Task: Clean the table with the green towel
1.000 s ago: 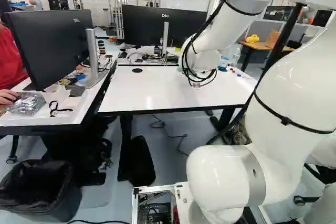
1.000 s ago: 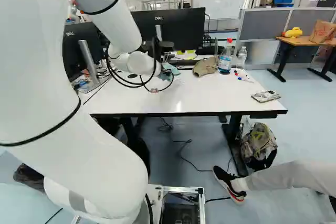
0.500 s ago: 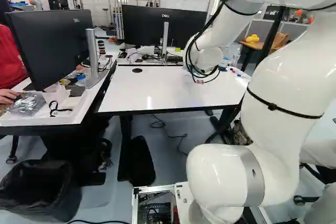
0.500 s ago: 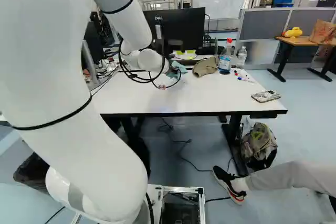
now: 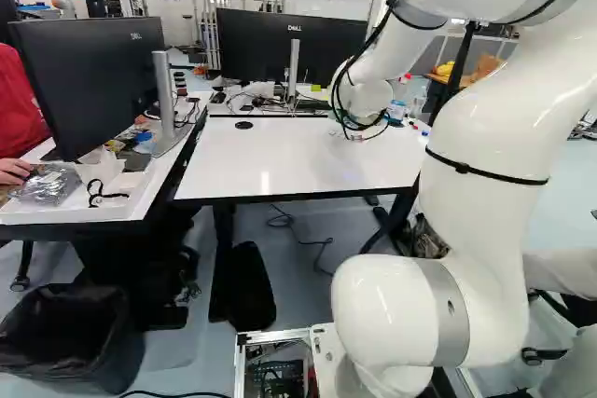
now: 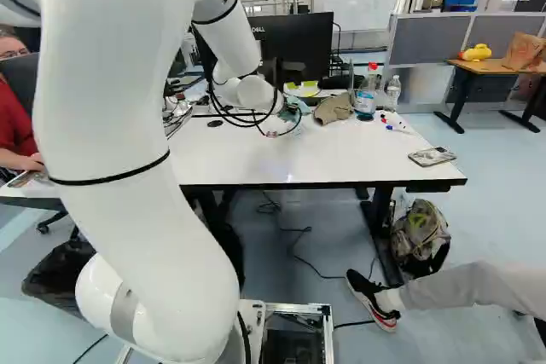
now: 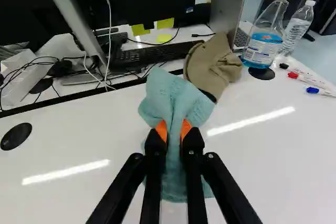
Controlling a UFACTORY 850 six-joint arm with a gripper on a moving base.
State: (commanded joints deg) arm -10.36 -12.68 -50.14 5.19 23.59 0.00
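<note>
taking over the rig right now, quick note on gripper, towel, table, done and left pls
Gripper: shut on the light green cloth towel.
Towel: over the white tabletop, by the tan fabric cap.
Also on the table: clear spray bottle with red top, capped markers.
Done: towel gripped; how much is wiped, I cannot tell.
Left: probably more wiping, then releasing the towel.

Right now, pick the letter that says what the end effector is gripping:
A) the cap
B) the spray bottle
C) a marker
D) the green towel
D. The orange pads of the end effector pinch the green towel from two sides, while the cap and the spray bottle stand clear of its fingers.
</note>
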